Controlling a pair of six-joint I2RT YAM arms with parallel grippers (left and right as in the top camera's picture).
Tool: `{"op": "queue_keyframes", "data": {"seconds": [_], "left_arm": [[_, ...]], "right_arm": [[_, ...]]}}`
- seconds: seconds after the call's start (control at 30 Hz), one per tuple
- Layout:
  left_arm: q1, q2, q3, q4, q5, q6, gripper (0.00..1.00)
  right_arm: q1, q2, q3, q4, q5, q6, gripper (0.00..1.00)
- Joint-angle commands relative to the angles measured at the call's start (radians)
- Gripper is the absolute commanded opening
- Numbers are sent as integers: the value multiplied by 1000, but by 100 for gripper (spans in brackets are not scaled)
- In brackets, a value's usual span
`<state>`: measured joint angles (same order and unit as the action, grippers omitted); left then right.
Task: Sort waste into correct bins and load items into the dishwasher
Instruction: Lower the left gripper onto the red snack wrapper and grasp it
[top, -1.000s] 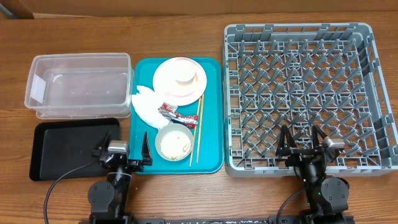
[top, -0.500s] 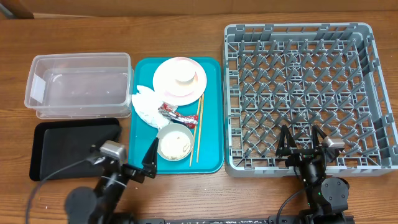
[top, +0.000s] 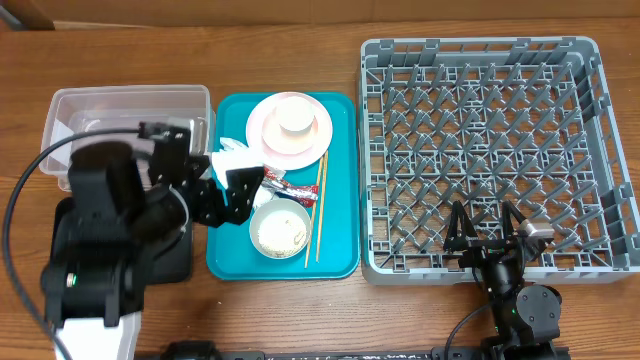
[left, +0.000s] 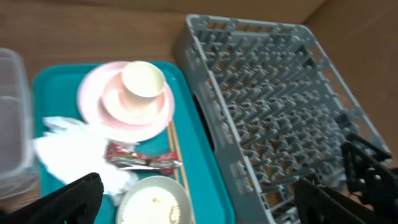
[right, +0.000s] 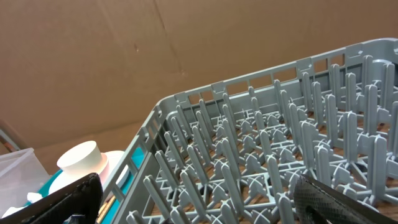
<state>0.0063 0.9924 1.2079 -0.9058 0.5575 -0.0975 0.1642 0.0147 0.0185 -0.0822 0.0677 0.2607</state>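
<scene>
overhead looks straight down on the whole table (top: 330, 310). left wrist view hangs above the teal tray (left: 56, 93), angled toward the dish rack (left: 273, 93). right wrist view sits low (very close) at the dish rack's edge, facing across it; both wrist views share dish rack and cup (left: 143, 78).

The left arm (top: 110, 190) hid most of the black tray (top: 178, 262) and part of the napkin (top: 231, 149) — the left-wrist view was blurred.

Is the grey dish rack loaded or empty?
Empty: the dish rack shows only bare pegs and lattice floor, with no dishes inside.
</scene>
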Motion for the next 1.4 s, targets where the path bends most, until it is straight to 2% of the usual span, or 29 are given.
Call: {"op": "queue_keyframes", "data": {"seconds": [0.0, 0.07, 0.13, 0.2, 0.3, 0.4, 0.53, 0.7, 0.9, 1.0, 1.07, 1.37], "left_arm": [[0, 75, 28, 11, 94, 14, 100], [0, 122, 28, 14, 95, -14, 100], [0, 179, 28, 12, 95, -70, 88], [0, 219, 28, 11, 94, -118, 88], [0, 243, 28, 5, 77, -121, 86], [0, 248, 28, -35, -76, -185, 84], [-1, 247, 27, -96, -249, -264, 88], [-1, 248, 23, -130, -364, -266, 88], [-3, 251, 3, -134, -382, -270, 86], [-25, 266, -11, -134, -393, -270, 81], [-86, 309, -11, -130, -438, -296, 79], [-254, 525, -11, -16, -431, -383, 79]], "right_arm": [[2, -8, -10, 5, 12, -6, 100], [2, -8, -10, 5, 12, -6, 100], [2, -8, -10, 5, 12, -6, 100], [2, -8, -10, 5, 12, -6, 100], [2, -8, -10, 5, 12, -6, 100], [2, -8, -10, 5, 12, -6, 100], [2, -8, -10, 5, 12, -6, 100], [2, -8, -10, 5, 12, -6, 100], [2, -8, -10, 5, 12, -6, 100], [2, -8, -10, 5, 12, -6, 100], [2, -8, -10, 5, 12, -6, 100], [2, -8, -10, 5, 12, -6, 100]]}}
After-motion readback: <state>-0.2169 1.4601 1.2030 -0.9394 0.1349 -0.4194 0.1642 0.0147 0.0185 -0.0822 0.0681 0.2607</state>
